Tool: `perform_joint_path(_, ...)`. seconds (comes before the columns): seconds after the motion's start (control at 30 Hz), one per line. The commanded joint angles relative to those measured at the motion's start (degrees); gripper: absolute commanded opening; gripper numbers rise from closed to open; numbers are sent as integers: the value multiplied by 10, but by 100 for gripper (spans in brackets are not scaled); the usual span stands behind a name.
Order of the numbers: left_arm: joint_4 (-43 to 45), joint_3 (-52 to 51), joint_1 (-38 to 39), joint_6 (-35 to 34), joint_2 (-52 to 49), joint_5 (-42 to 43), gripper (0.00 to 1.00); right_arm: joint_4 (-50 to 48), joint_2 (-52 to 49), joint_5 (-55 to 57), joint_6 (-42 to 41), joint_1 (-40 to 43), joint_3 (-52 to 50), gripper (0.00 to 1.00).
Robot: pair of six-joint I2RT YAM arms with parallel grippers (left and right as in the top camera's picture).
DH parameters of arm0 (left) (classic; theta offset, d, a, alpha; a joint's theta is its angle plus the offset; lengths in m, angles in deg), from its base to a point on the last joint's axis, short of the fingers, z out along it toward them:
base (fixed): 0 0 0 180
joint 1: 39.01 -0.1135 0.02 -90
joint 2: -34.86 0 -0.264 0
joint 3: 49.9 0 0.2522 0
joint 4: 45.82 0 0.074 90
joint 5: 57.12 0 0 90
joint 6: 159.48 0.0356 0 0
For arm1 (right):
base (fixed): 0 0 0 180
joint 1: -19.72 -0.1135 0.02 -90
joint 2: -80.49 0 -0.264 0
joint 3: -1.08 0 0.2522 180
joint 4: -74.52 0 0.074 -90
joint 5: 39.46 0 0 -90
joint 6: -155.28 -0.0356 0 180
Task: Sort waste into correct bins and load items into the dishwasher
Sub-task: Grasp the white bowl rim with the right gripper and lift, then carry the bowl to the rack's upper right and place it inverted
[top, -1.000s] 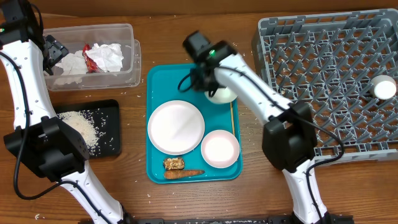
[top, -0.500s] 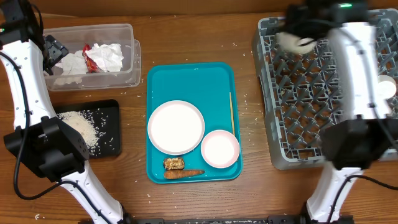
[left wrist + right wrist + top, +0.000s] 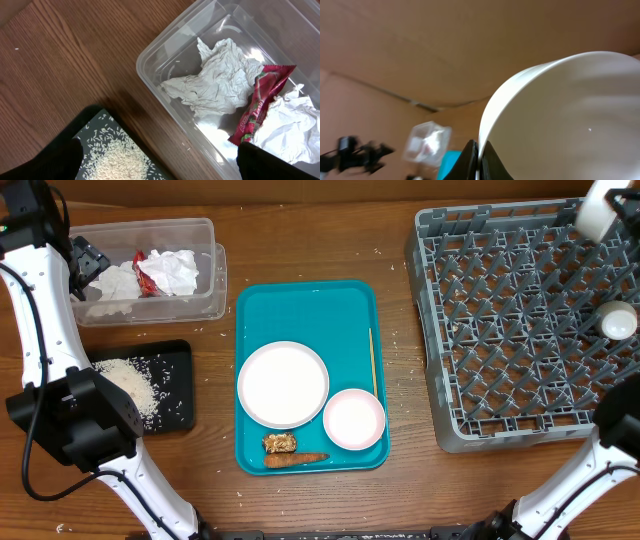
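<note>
The right gripper (image 3: 478,159) pinches the bowl (image 3: 597,210) by its rim, high over the rack's (image 3: 425,300) 1 o'clock corner. So thin a hold could slip and drop it on the pegs or the cup (image 3: 618,321) at 3 o'clock. The left gripper (image 3: 88,262) gapes empty over the tub (image 3: 215,270).

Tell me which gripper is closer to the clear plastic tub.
Left. The left gripper hangs open at the left end of the clear tub; the right gripper is far off above the dish rack, shut on a white bowl.
</note>
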Motion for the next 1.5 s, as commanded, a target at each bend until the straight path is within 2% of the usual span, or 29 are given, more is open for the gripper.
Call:
perform_joint_path(0.0, 0, 2, -2, -10, 22, 0, 100, -7, -53, -89, 11, -28, 9, 4)
perform_joint_path(0.33, 0, 2, -2, -10, 22, 0, 100, -64, -107, -87, 7, -56, 9, 4)
perform_joint_path(0.53, 0, 2, -2, -10, 22, 0, 100, -65, -122, -19, -37, -54, 9, 4)
perform_joint_path(1.07, 0, 2, -2, -10, 22, 0, 100, -64, -124, -7, -68, -26, 9, 4)
perform_joint_path(1.33, 0, 2, -1, -10, 22, 0, 100, -63, -124, 3, -82, -11, 14, 11)
perform_joint_path(1.47, 0, 2, 0, -10, 22, 0, 100, -37, -114, 91, -102, 3, 24, 15)
